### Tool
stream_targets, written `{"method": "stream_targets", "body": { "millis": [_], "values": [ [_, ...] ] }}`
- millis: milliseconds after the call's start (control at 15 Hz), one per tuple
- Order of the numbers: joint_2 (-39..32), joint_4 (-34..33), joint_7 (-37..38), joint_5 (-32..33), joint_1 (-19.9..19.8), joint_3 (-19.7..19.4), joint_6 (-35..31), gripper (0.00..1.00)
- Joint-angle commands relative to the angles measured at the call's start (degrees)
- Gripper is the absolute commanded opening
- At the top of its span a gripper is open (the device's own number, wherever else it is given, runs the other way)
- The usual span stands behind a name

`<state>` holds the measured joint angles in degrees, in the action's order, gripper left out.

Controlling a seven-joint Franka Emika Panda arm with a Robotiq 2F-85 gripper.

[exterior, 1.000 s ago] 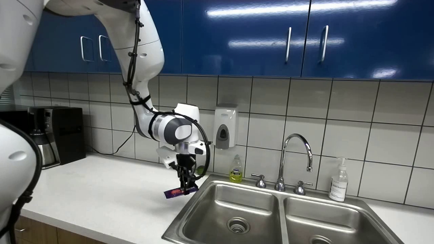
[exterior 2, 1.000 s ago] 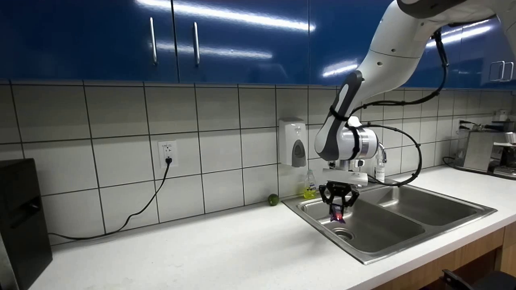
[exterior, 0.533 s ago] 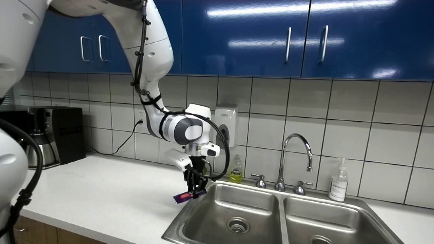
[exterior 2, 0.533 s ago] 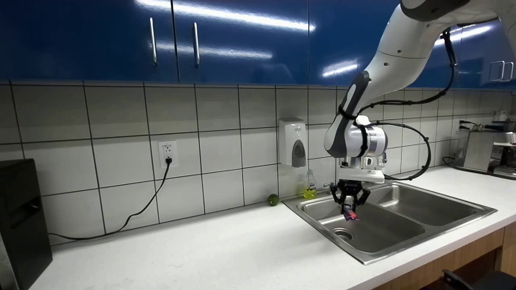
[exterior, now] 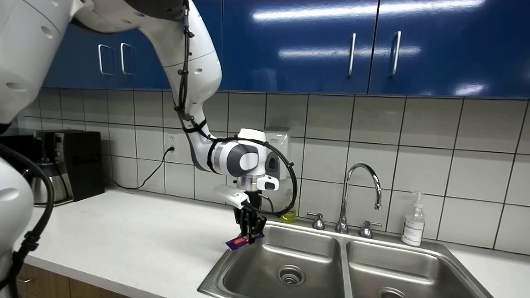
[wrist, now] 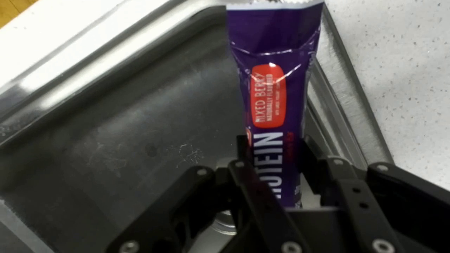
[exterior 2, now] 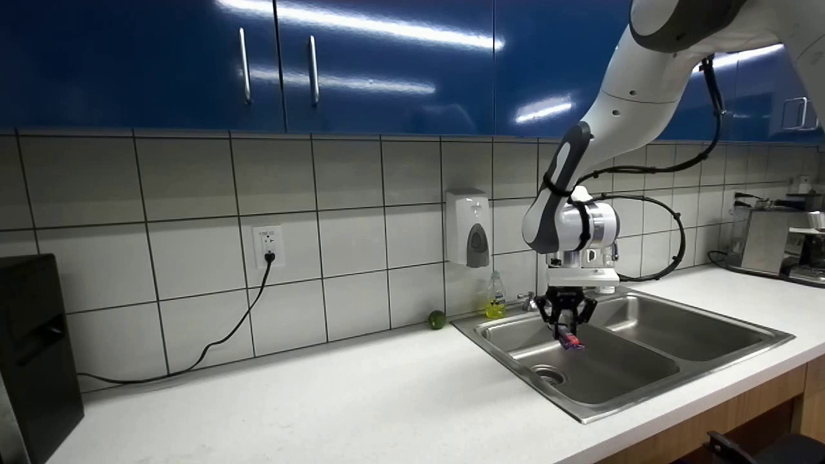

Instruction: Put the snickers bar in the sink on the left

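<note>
A purple protein bar (wrist: 277, 38) with a red label is held in my gripper (wrist: 276, 151); no Snickers wrapper shows. In the wrist view the fingers press on both sides of the bar, and its far end reaches over the sink rim. In an exterior view my gripper (exterior 2: 564, 330) holds the bar (exterior 2: 572, 341) above the left basin (exterior 2: 612, 380), tilted down. In an exterior view the gripper (exterior: 250, 239) and bar (exterior: 236, 243) appear over the left edge of the sink, beside the left basin (exterior: 306, 258). The bar's lower end is hidden by the fingers.
A right basin (exterior: 397, 260) adjoins the left one. The faucet (exterior: 347, 194) rises behind the divider. A yellow dish soap bottle (exterior 2: 495, 301) and a lime (exterior 2: 437, 319) stand at the back. A pump bottle (exterior: 413, 227) is at the back right. A dispenser (exterior 2: 468, 229) hangs on the wall.
The gripper has moved with the bar from over the counter's side toward the left basin and slightly down. The bar has turned a little and stays gripped.
</note>
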<state>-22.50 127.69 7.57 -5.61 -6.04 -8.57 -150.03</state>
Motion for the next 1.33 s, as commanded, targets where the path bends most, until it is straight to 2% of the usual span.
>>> {"method": "stream_targets", "body": {
  "millis": [0,1267],
  "values": [
    [-3.4,-4.6,-0.5,1.7,-0.8,-0.7,1.6,0.14],
    [-27.4,-25.3,0.0,1.5,-1.8,-1.4,-1.1,0.14]
  ]
}}
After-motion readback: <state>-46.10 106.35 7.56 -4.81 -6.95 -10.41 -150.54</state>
